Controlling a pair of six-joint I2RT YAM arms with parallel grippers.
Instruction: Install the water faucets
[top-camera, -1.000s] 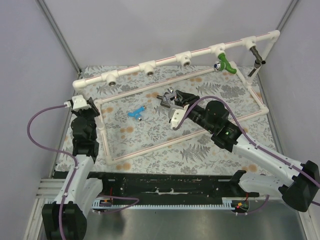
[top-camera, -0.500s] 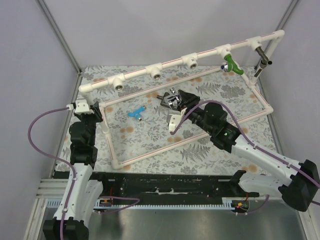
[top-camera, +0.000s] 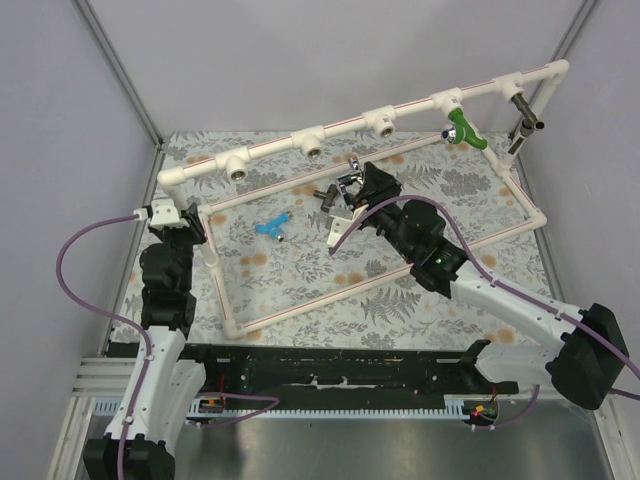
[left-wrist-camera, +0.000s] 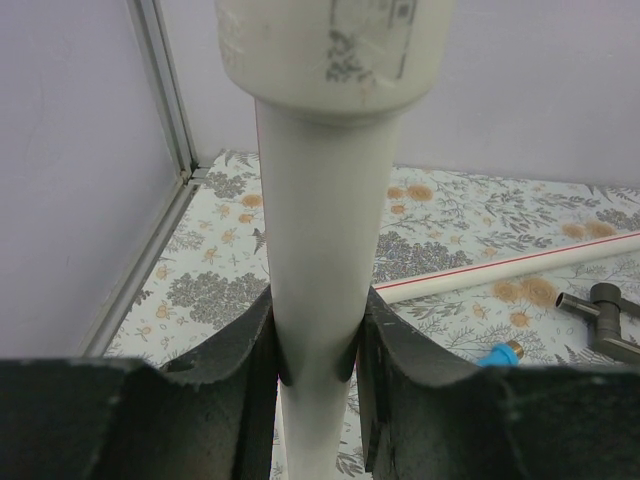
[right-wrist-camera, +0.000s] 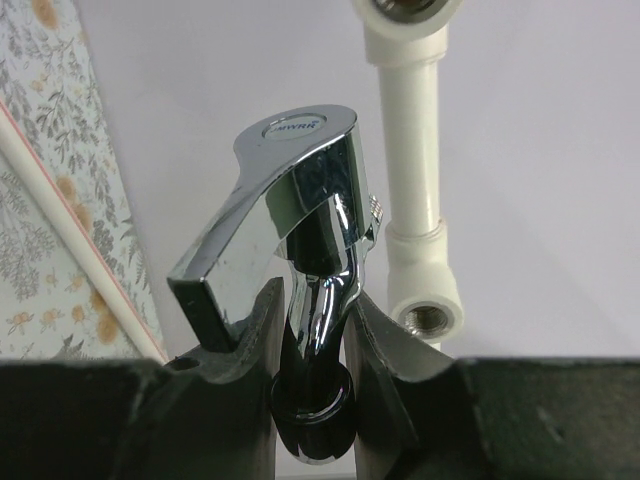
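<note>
My left gripper (top-camera: 193, 228) is shut on the upright white pipe (left-wrist-camera: 312, 230) at the left corner of the white pipe frame (top-camera: 275, 148). My right gripper (top-camera: 357, 190) is shut on the shiny silver faucet (right-wrist-camera: 300, 200) and holds it up just below the rail, near two open threaded fittings (right-wrist-camera: 425, 318). The silver faucet also shows in the top view (top-camera: 349, 181). The green faucet (top-camera: 463, 131) sits in a fitting on the rail's right part. The dark grey faucet (top-camera: 521, 116) hangs at the rail's right end. The light blue faucet (top-camera: 272, 227) lies on the mat.
A small dark grey metal piece (top-camera: 325, 193) lies on the floral mat (top-camera: 300, 270) beside my right gripper; it also shows in the left wrist view (left-wrist-camera: 603, 308). Three open fittings (top-camera: 313, 143) line the rail. Grey walls close in the back and sides.
The pipe frame has shifted. My right gripper has carried the silver faucet up and back toward the rail. My left gripper keeps its hold on the pipe.
</note>
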